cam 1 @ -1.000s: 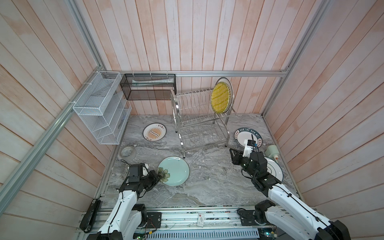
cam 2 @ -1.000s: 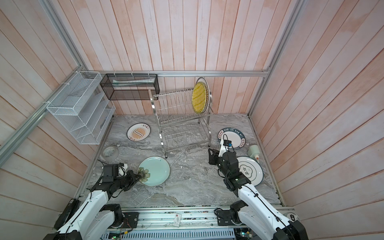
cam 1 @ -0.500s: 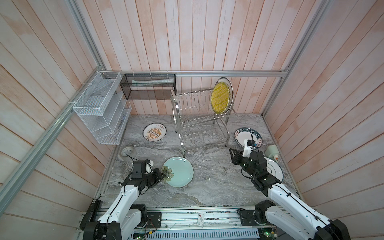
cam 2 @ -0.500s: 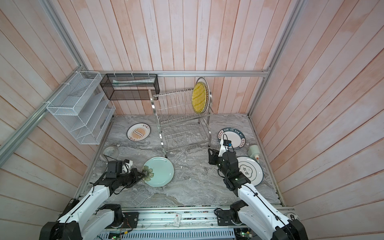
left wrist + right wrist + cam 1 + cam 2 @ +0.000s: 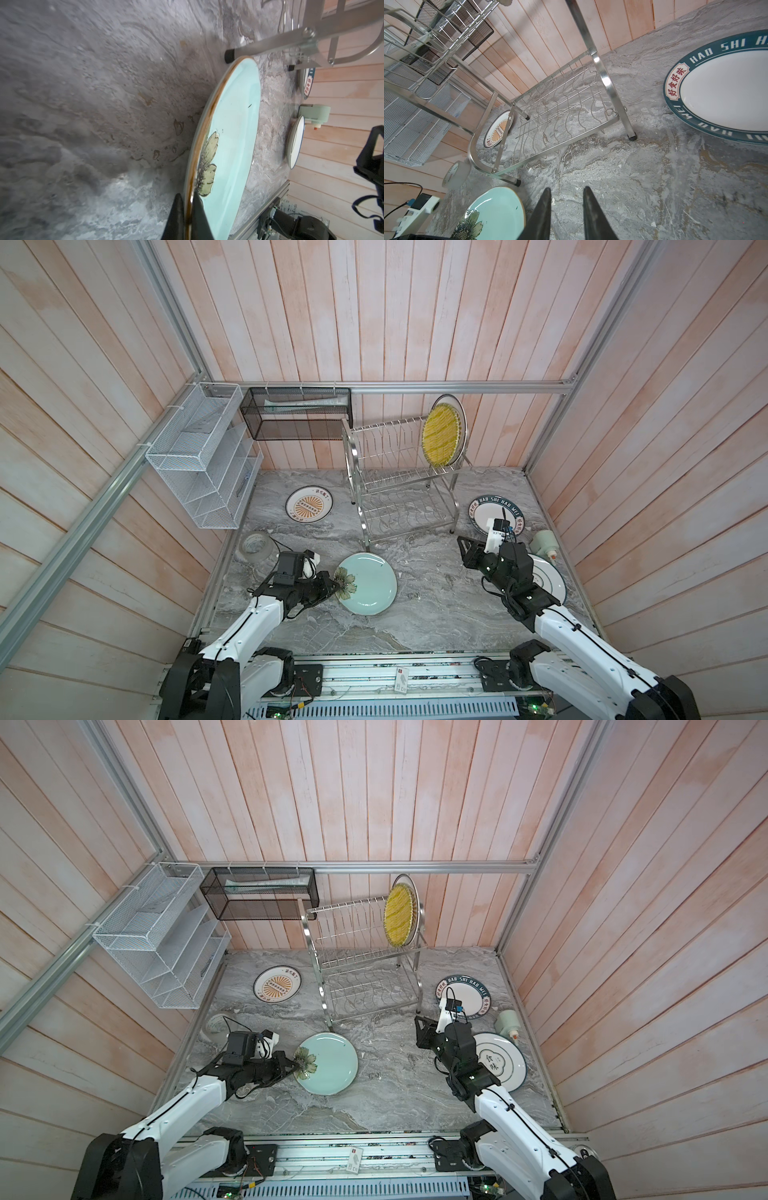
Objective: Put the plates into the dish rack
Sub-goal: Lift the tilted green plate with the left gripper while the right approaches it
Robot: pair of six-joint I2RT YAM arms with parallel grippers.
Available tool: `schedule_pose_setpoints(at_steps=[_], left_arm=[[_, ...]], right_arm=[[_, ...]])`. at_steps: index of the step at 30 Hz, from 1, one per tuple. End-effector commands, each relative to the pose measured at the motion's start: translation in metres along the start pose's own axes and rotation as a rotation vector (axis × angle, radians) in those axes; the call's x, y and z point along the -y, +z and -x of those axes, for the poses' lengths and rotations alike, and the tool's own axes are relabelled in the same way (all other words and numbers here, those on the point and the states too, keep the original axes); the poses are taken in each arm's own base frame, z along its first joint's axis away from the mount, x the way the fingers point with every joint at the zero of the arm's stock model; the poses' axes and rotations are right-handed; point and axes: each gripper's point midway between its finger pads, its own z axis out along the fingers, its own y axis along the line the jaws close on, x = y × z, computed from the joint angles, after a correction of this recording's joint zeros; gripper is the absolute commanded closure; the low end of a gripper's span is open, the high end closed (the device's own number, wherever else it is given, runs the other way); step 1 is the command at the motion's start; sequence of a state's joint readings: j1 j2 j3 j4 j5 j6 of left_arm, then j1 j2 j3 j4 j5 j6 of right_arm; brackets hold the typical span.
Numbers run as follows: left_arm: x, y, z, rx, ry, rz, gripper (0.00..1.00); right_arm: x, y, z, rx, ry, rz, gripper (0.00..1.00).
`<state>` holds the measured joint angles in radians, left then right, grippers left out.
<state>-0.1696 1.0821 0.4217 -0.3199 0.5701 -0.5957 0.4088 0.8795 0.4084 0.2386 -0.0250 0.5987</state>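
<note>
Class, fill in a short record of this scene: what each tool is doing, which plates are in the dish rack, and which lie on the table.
left tool: shut on the rim of the green plate, beside its flower
right tool: open, empty, above bare table
in dish rack: yellow plate and a white dark-rimmed plate behind it, upright in the upper tier
flat on table: sunburst plate, lettered plate, cloud plate

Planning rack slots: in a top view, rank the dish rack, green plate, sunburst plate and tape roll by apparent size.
1. dish rack
2. green plate (edge raised toward camera, may flatter it)
3. sunburst plate
4. tape roll
</note>
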Motion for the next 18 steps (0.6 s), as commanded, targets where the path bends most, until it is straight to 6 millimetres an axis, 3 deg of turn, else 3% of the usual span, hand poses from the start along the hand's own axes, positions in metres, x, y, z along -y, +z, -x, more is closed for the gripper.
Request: schedule_pose_setpoints(at_steps=[1, 11, 18], left_arm=[[0.051, -0.007, 0.022, 0.053, 0.127, -0.155, 1.00], [0.076, 0.009, 0.016, 0.014, 0.169, -0.217, 1.00], [0.111, 0.013, 0.018, 0.014, 0.205, -0.343, 1.00]], right_arm=[[-0.001, -0.001, 0.003, 0.014, 0.005, 0.012, 0.72], [-0.004, 0.000, -0.002, -0.010, 0.005, 0.034, 0.72], [-0.012, 0.005, -0.016, -0.075, 0.019, 0.104, 0.70]])
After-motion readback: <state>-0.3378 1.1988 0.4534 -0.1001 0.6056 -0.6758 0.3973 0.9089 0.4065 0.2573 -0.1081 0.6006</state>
